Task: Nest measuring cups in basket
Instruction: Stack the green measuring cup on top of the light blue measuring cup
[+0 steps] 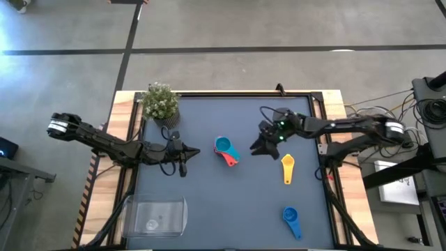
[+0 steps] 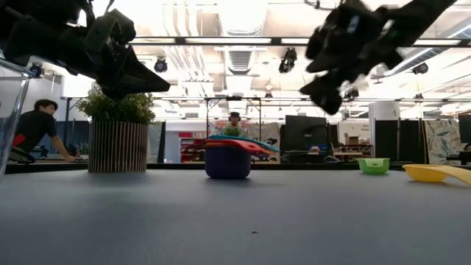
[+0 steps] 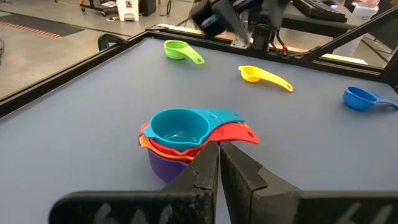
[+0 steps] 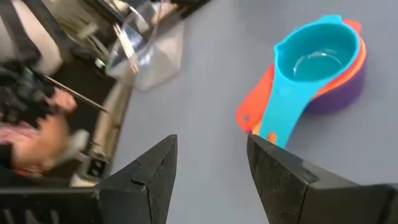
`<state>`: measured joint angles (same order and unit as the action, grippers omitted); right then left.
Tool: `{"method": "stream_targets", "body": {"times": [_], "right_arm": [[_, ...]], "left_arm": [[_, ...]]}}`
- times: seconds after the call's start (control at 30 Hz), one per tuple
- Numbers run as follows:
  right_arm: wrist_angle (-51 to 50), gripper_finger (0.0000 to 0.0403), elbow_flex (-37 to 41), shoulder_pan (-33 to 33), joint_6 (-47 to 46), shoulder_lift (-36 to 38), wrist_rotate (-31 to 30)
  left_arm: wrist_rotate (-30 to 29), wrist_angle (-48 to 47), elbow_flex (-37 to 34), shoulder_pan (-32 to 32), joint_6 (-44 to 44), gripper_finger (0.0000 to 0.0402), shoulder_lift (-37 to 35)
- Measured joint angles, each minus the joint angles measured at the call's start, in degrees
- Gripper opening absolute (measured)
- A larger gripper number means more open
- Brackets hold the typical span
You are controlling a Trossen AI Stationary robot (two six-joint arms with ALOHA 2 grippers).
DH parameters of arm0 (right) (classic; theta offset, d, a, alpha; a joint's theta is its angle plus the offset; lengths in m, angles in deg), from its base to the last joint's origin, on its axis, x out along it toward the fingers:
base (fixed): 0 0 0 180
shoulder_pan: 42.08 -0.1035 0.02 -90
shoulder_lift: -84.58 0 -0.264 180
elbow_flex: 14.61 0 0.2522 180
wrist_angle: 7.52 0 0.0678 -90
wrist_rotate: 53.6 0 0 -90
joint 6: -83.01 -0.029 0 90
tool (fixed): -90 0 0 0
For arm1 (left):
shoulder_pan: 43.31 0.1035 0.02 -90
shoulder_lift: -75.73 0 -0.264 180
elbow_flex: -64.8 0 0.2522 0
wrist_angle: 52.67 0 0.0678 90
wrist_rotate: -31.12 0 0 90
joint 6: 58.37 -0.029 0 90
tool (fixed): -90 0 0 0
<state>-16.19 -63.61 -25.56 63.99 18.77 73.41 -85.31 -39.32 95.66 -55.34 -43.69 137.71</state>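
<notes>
Looking down: nested cup stack [image 1: 224,150] sits mid-worktop [image 1: 209,209], light blue cup uppermost, between both arms. Right end effector [image 1: 265,146], fingers spread and empty, hovers just beside it; yellow cup [image 1: 288,167] lies nearby, handle pointing toward the front edge. Left end effector [image 1: 182,155] pressed together. Left wrist view: green cup [image 3: 180,51] lies beyond. Basket [image 1: 155,215] well apart.

Robotics lab, open hall, ceiling ducts [image 2: 235,29], workstation monitors [image 2: 305,136], concrete floor [image 1: 244,28]

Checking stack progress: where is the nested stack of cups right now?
In the high view the nested stack sits on the table near its middle, between the shut left gripper and the open right gripper, outside the basket.
</notes>
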Motion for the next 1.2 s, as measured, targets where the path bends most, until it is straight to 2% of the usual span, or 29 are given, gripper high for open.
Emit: {"method": "stream_targets", "body": {"times": [0.17, 0.27, 0.37, 0.57, 0.87, 0.97, 1.13, 1.2], "right_arm": [[-13.9, 0.0183, 0.0, -8.3, 7.9, 9.4, -11.3], [-17.8, 0.018, 0.0, -14.5, 8.7, 12.9, -17.6], [-19.6, 0.0181, 0.0, -19.9, 8.6, 14.4, -20.9], [-24.7, 0.0177, 0.0, -27.6, 9.1, 14.0, -22.5], [-29.0, 0.0163, 0.4, -35.4, 2.1, 8.9, -22.7], [-35.0, 0.0156, -1.4, -35.3, 1.2, 8.3, -30.0], [-43.0, 0.0148, -2.9, -34.3, 0.9, 10.2, -50.3], [-44.4, 0.0141, -3.0, -31.6, 0.3, 11.3, -52.7]], "left_arm": [[0.0, -0.1, 0.0, 0.0, 0.0, 0.0, 0.0], [0.0, -0.1, 0.0, 0.0, 0.0, 0.0, 0.0], [0.0, -0.1, 0.0, 0.0, 0.5, 0.0, 0.0], [0.0, -0.1, 0.0, 0.0, 1.1, 0.0, 0.0], [0.0, -0.1, 0.0, 0.0, 1.1, 0.0, 0.0], [0.0, -0.1, 0.0, 0.0, 1.1, 0.0, 0.0], [0.0, 0.0, 0.0, 0.0, 1.1, 0.0, 0.0], [0.0, 0.1, 0.0, 0.0, 1.1, 0.0, 0.0]]}}
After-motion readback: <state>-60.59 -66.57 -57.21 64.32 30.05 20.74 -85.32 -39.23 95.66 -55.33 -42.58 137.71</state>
